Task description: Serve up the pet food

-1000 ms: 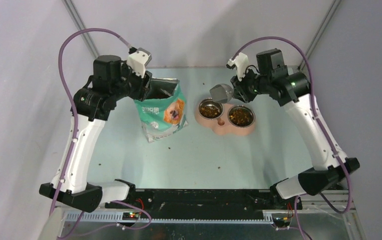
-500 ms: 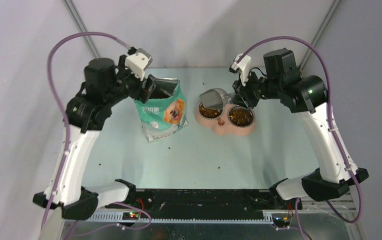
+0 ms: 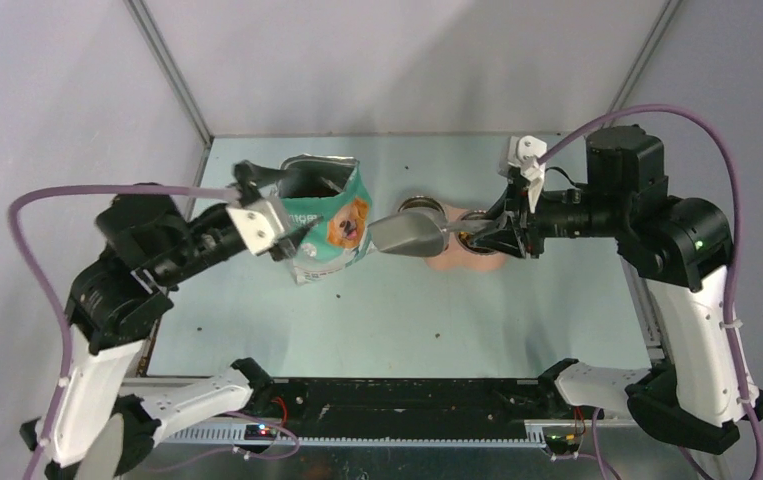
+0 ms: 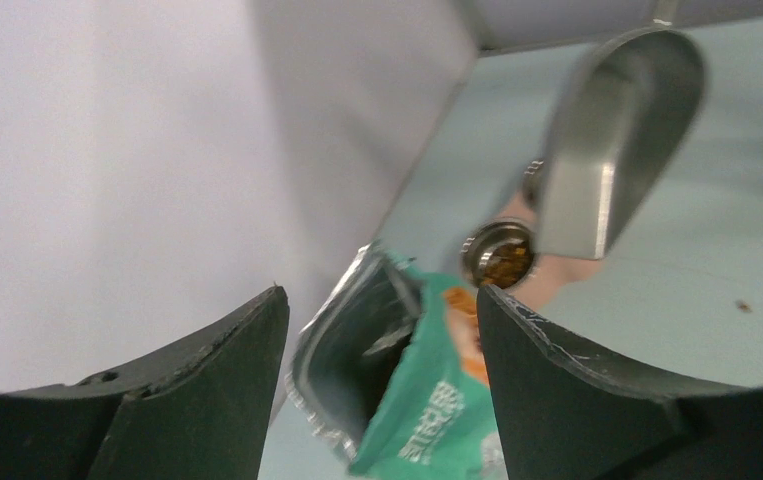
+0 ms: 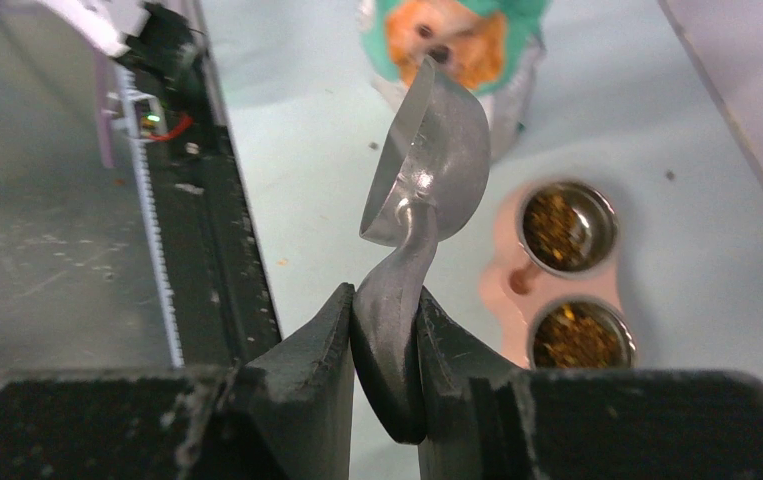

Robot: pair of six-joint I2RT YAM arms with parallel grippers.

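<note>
Right wrist: right claw [image 5: 385, 300] pinches scoop [image 5: 437, 150] handle | left claw [image 4: 382, 300] out of view | bag [image 5: 457, 40] partly cut off

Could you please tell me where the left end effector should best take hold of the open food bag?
Probably the upright foil lip at the left edge of the open bag, approached from the left: it is thin enough for the open left end effector, and the scoop in the right end effector crowds the other side.
</note>
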